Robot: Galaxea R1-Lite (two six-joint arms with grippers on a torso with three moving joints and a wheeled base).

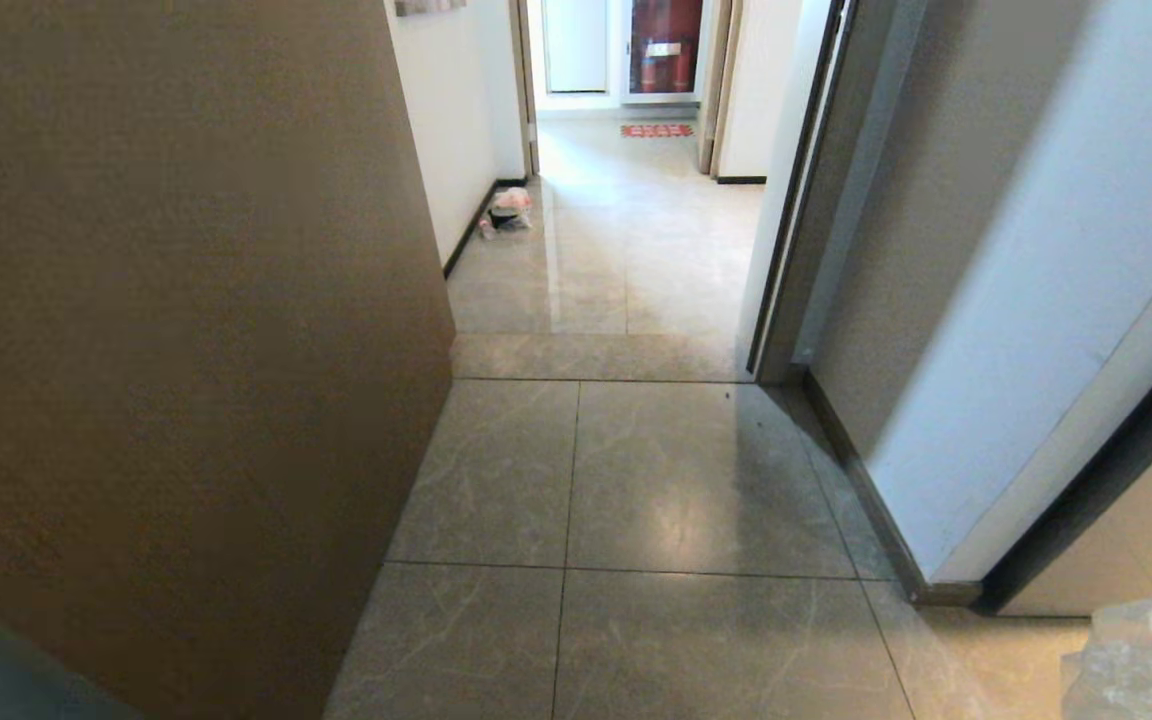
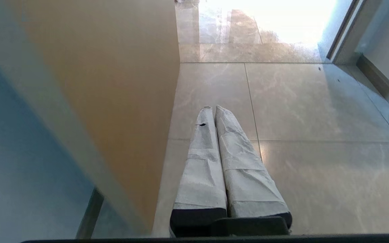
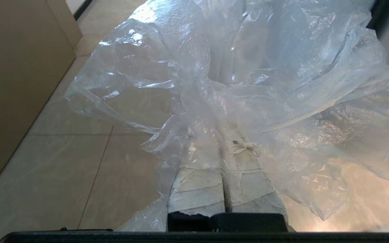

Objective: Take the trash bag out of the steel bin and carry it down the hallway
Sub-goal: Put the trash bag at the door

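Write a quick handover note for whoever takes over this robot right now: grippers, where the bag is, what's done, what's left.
Right gripper: shut on the trash bag, clear plastic draped over its fingers, hanging above the floor tiles.
Left gripper: shut, empty, over the tiles beside a tan wall panel.
Steel bin: not in view.
Done: bag is out and in hand.
Left: carry it through the doorway and down the hallway towards the red fire-extinguisher cabinet.

Both grippers closed — the right one holding, the left one empty.

The left gripper (image 2: 213, 108) hangs above the floor, its two tape-wrapped fingers (image 2: 203, 162) pressed together along their length with nothing between them. The right gripper (image 3: 223, 135) has its wrapped fingers (image 3: 198, 185) side by side too, clamped on the trash bag (image 3: 248, 84) — neither arm shows in the head view.
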